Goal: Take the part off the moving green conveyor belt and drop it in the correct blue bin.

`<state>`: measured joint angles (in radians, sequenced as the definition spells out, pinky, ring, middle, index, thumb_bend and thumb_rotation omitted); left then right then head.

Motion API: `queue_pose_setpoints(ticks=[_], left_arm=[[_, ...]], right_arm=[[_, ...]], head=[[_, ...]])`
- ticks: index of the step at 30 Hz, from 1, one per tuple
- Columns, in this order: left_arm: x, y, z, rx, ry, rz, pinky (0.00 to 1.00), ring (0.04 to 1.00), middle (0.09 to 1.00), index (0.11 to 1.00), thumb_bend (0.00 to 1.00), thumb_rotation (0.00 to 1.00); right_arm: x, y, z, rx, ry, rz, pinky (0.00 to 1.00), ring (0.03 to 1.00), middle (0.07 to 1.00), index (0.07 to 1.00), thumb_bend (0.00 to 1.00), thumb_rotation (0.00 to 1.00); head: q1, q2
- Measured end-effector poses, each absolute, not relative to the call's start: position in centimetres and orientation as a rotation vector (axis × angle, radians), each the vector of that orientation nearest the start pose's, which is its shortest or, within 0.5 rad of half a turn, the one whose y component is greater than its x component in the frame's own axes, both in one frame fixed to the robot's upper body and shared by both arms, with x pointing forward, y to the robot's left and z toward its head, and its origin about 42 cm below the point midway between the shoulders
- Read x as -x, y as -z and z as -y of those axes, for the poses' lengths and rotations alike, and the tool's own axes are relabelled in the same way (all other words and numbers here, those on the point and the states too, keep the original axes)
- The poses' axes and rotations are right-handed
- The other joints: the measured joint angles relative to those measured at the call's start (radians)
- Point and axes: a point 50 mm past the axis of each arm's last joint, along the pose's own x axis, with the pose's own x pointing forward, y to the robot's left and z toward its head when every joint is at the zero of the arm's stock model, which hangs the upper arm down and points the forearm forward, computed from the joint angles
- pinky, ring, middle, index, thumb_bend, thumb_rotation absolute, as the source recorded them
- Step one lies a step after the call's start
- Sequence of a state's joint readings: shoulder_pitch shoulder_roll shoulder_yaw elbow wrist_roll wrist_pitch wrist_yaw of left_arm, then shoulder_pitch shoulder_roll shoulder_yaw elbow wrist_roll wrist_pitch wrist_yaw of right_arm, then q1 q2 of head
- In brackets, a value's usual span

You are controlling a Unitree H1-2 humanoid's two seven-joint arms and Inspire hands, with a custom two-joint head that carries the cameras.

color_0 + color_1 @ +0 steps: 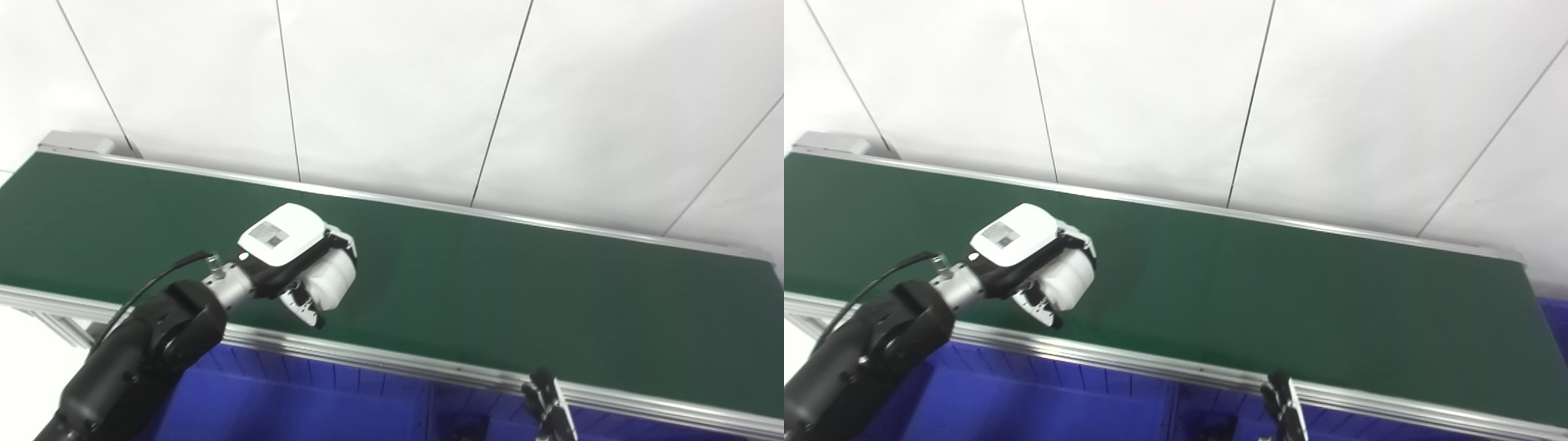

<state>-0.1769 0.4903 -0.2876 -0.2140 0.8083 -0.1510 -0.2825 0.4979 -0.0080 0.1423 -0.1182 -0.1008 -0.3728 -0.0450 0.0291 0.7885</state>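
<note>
The left hand (300, 260) hangs over the near-left stretch of the green belt (490, 288), its fingers curled around a white rounded part (331, 278) that it holds above the belt surface. Below the belt's near rail, blue bins (294, 398) sit along the near edge. At the near right, only the dark fingertips of the right hand (548, 404) show by the rail; whether it is open or closed cannot be told.

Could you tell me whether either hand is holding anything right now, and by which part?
The left hand is closed around a white part, wrapped round its body. The right hand is barely visible.
</note>
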Motion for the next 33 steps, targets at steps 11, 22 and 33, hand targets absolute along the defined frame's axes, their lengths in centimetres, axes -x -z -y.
queue_pose_setpoints(ticks=[11, 22, 33], left_arm=[[-23.7, -16.4, -28.3, -1.306, 0.519, 0.203, 0.47, 0.477, 0.511, 0.461, 0.52, 0.00], [-24.1, -14.7, -29.7, -1.313, 0.548, 0.085, 0.43, 0.507, 0.516, 0.468, 0.52, 0.00], [-23.8, -16.6, -29.3, -1.260, 0.638, 0.005, 0.70, 0.773, 0.777, 0.732, 1.00, 0.24]], right_arm=[[-12.0, -7.8, 20.8, 0.072, -0.012, -0.008, 0.89, 0.898, 0.936, 0.975, 0.78, 0.94], [-12.7, -8.3, 20.9, 0.071, -0.021, -0.005, 0.86, 0.880, 0.910, 0.953, 0.74, 0.90], [-13.3, -8.4, 20.8, 0.072, -0.036, 0.007, 0.87, 0.873, 0.899, 0.950, 0.75, 0.89]], head=[[0.023, 0.081], [0.017, 0.078], [-0.002, 0.075]])
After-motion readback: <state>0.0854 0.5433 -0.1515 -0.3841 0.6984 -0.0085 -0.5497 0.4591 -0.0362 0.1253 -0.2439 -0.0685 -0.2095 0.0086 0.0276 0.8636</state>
